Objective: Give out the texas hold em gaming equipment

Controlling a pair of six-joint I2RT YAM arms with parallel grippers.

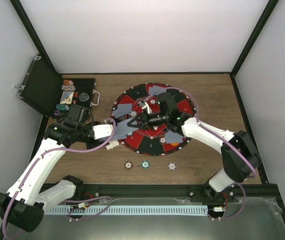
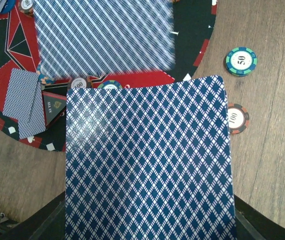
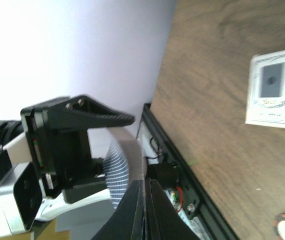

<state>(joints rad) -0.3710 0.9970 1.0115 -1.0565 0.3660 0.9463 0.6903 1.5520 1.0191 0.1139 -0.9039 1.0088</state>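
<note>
Left gripper (image 1: pixel 111 131): It squeezes the near end of a deck of grey-blue playing cards with a criss-cross back (image 2: pixel 147 160). The deck lies flat in the air over the near rim of the round red and black mat (image 1: pixel 127 100).
Right gripper (image 3: pixel 144 187): Its fingers are pressed together, right by that deck's edge. I cannot tell if a card sits between them.
Doing it well: I think a card should go down flat on a free wedge of the mat before the fingers let go. The two grippers are very near, so move slowly.
Edges: A teal striped round chip (image 2: pixel 241 61) and a brown striped round chip (image 2: pixel 237 118) lie on the wood in front of the mat. A low sweep could knock them.
Room: There is more bare wood to the right of the mat. The open black hinged case (image 1: pixel 45 90) is well apart on the left.
</note>
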